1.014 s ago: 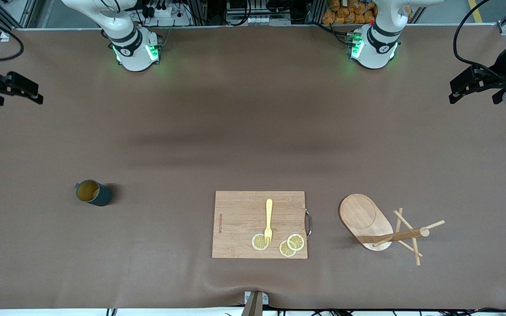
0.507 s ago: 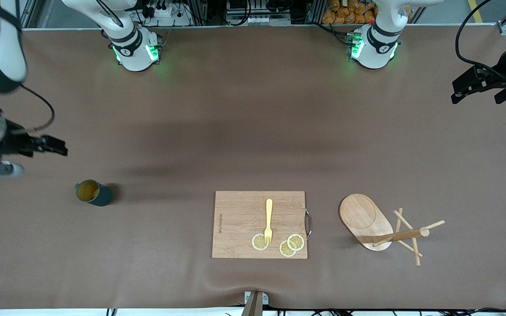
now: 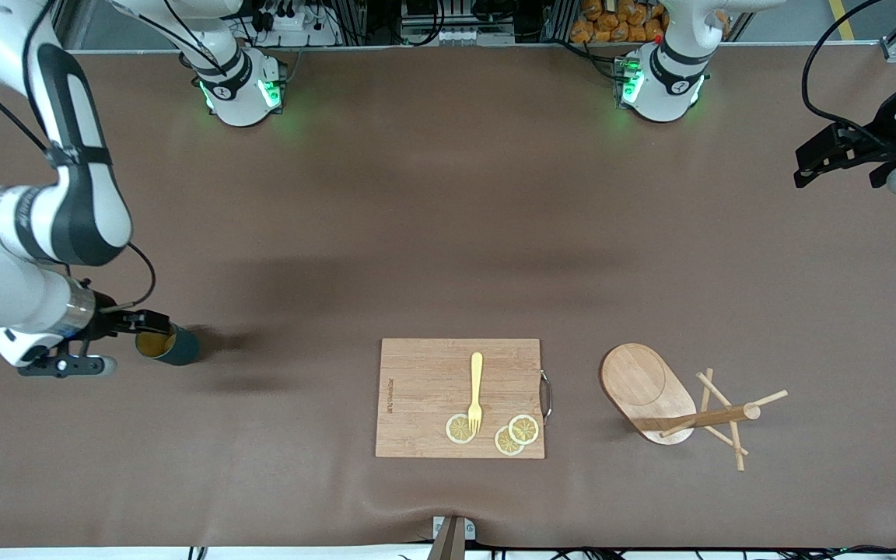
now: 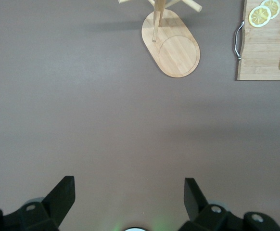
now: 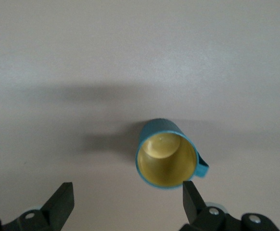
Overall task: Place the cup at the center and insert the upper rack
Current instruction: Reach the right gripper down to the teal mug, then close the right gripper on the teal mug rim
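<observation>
Teal cup (image 3: 170,344) (mustard-yellow inside)

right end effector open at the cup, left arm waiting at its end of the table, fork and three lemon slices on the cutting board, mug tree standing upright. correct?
Correct: the mug tree is upright. The front view shows it standing on its base, its post and pegs rising above the table. The rest holds: the right end effector is open at the cup, the left end effector waits, and the fork and lemon slices lie on the cutting board.
</observation>
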You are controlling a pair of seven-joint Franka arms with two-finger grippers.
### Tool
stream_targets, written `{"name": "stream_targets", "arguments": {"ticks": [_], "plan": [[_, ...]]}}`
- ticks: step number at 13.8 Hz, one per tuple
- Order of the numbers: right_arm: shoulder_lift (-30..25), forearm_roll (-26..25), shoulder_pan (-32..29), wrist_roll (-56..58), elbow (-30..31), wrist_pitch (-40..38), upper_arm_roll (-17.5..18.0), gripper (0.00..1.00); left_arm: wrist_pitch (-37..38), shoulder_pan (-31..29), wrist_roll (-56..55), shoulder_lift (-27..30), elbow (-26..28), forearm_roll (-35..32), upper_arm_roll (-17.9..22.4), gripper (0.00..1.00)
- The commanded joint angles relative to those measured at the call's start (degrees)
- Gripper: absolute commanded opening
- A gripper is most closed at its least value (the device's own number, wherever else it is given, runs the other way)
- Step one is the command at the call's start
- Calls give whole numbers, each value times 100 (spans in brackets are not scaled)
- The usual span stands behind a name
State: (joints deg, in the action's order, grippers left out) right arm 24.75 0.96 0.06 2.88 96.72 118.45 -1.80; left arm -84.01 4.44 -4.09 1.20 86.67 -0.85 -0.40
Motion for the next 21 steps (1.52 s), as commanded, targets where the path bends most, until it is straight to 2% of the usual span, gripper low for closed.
{"name": "stream_targets", "arguments": {"ticks": [1,9,10,11,12,13,15,16,21], "plan": [[169,71,47,-16,189,353,-39,100,34,-31,5,82,69,33,-21,100],[812,71,56,-16,189,820,-30,100,-133,4,-4,117,25,94,-162,100],[829,71,56,-16,189,802,-30,86,-142,4,-4,108,34,94,-162,100],[821,71,65,-7,189,776,-30,67,-142,4,-4,99,43,85,-162,100],[829,71,73,10,189,767,-22,42,-151,4,-4,91,43,94,-162,100],[821,71,82,106,189,750,-13,25,-151,13,-4,91,60,85,-162,100],[821,62,91,177,172,706,-4,4,-177,4,-4,82,52,94,-162,100],[821,71,91,177,163,636,13,0,-221,-13,-4,82,43,94,-171,100],[760,62,170,151,119,512,136,0,-221,-40,5,99,43,94,-153,100]]}}
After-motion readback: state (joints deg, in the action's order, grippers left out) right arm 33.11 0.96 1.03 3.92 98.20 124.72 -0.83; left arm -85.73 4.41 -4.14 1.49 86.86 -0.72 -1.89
